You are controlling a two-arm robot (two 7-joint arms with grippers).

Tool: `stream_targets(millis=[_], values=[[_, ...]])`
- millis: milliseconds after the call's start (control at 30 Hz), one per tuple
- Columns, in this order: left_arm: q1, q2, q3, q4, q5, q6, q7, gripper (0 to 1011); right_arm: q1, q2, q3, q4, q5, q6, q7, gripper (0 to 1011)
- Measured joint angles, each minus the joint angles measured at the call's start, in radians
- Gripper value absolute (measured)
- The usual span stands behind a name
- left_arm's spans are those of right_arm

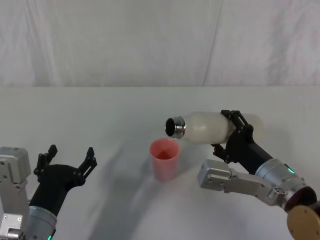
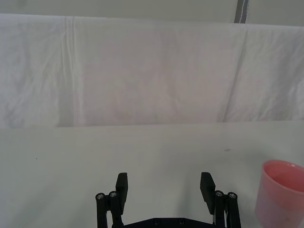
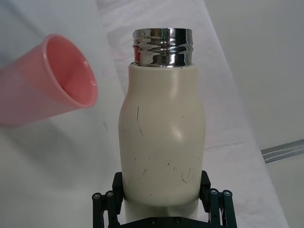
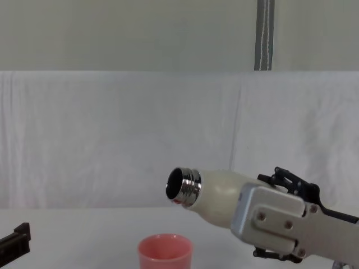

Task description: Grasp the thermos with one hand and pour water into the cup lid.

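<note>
My right gripper [image 1: 233,131] is shut on the cream-white thermos [image 1: 210,127], holding it tipped almost flat above the table. Its open steel neck [image 1: 175,127] points left and hangs just above the rim of the pink cup lid [image 1: 165,159]. The cup lid stands upright on the white table [image 1: 100,115]. In the right wrist view the thermos [image 3: 161,142] sits between my fingers [image 3: 211,199], and the cup lid [image 3: 52,80] lies just off the neck. The chest view has the neck [image 4: 184,185] over the cup lid [image 4: 165,252]. My left gripper [image 1: 67,159] rests open at the near left, holding nothing.
A white cloth hangs as a backdrop [image 4: 112,134] behind the table. A grey pole [image 4: 263,33] rises behind the backdrop. Bare table lies between my left gripper [image 2: 164,187] and the cup lid [image 2: 280,194].
</note>
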Motion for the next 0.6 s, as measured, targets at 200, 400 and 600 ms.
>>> stream_targets(millis=[200,400,600], values=[[0.0,0.0,0.0,0.0,0.0,0.0,0.0,1001,0.011,-0.004,-0.016,0.012,-0.019,0.025,0.003,950],[0.0,0.0,0.0,0.0,0.0,0.0,0.0,1001,0.02,-0.009,-0.029,0.02,-0.055,0.068,0.005,950],[0.0,0.0,0.0,0.0,0.0,0.0,0.0,1001,0.027,-0.006,-0.044,0.023,-0.099,0.094,0.0,950]])
